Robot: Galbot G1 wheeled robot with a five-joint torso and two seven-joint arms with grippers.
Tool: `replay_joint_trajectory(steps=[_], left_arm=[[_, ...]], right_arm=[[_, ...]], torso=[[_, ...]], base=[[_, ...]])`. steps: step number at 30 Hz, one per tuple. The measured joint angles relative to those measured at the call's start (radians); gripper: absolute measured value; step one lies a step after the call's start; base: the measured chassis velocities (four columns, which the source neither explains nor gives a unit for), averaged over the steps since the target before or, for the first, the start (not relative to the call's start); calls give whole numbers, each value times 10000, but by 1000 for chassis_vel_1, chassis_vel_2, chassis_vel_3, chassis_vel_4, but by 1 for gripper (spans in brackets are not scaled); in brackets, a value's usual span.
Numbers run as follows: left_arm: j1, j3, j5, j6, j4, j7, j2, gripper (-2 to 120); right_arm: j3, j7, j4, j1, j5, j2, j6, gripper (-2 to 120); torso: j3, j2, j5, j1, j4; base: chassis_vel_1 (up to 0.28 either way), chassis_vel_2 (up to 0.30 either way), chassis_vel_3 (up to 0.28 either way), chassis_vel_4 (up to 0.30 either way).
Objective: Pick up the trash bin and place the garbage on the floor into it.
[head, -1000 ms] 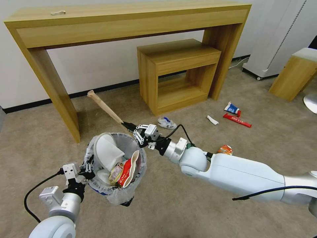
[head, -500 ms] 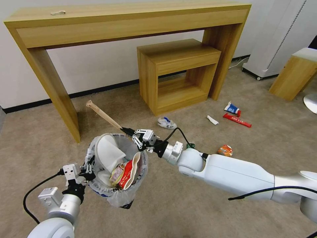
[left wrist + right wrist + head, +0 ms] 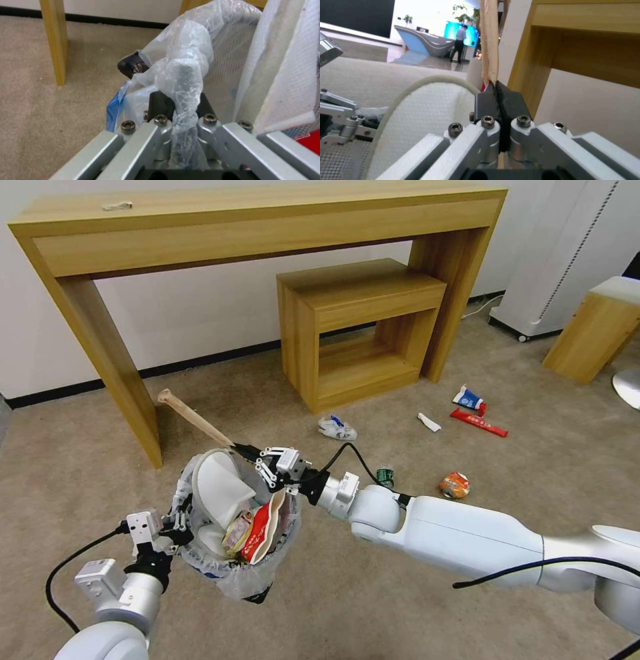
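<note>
The trash bin [image 3: 235, 579], black with a crinkled bag liner, hangs above the floor [image 3: 87, 460]. My left gripper [image 3: 175, 527] is shut on its bag-covered rim [image 3: 181, 75]. White slippers [image 3: 217, 490] and a red paper packet [image 3: 263, 521] lie inside. My right gripper [image 3: 245, 451] sits at the bin's far edge, shut on a long tan wrapper, which slants back toward the table leg. In the right wrist view the tan wrapper rises from the right gripper [image 3: 495, 91]. A crumpled wrapper [image 3: 337, 428], green-labelled bottle [image 3: 385, 476], red bar wrapper [image 3: 479, 422] and blue-white carton [image 3: 468, 398] lie on the carpet.
A tall wooden console table [image 3: 113, 367] stands against the wall, with a low wooden cabinet [image 3: 360, 327] under it. A white appliance [image 3: 567, 260] and a wooden stool [image 3: 593, 333] stand at the right. An orange crumpled wrapper [image 3: 455, 484] and a white scrap [image 3: 429, 422] also lie on the carpet.
My right gripper has carried the long tan wrapper left and nearer, from beside the bin to over its far rim. The wrapper's free end swung toward the table leg. The left arm barely moved.
</note>
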Motion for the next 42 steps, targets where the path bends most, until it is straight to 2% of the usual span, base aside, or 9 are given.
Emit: replay_joint_trajectory(steps=[13, 20, 22, 28, 30, 33, 35, 37, 42], left_arm=[[97, -15, -12, -6, -224, 6, -53, 3], [53, -178, -225, -1, -246, -65, 83, 3], [32, -195, -267, 2, -236, -85, 105, 3], [-50, -243, -382, 36, -14, -162, 193, 3], [-60, -224, -380, 39, 28, -165, 188, 3], [-103, -170, -349, 52, 204, -174, 190, 3], [-122, -170, -342, 57, 248, -180, 201, 3], [-171, -175, -340, 79, 323, -192, 251, 3], [-194, -168, -323, 81, 408, -191, 265, 3]], right_arm=[[-165, -67, -635, -187, -411, 102, 203, 0], [-119, -63, -616, -227, -518, -40, 211, 25], [-87, -63, -602, -242, -546, -75, 221, 28], [305, -63, -341, -550, -683, -417, 260, 54], [436, -38, -255, -638, -682, -465, 258, 58], [892, 405, 146, -941, -379, -603, -14, 72], [1020, 576, 247, -1012, -225, -647, -109, 76], [1539, 1249, 610, -1279, 438, -843, -490, 88], [2189, 2156, 949, -1696, 1259, -1149, -995, 99]], torso=[[0, 0, 1, 0, 0], [0, 0, 0, 0, 0], [0, 0, 1, 0, 0], [0, 0, 1, 0, 0], [1, 0, 2, 0, -1], [0, -1, 1, 0, 0], [0, -1, 2, 0, 1], [0, 0, 2, 1, 1], [0, -1, 1, 0, 1]], base=[[0, 0, 0, 0], [0, 0, 0, 0], [0, 0, 0, 0], [0, 0, 0, 0], [0, 0, 0, 0], [0, 0, 0, 0], [0, 0, 0, 0], [0, 0, 0, 0], [0, 0, 0, 0]])
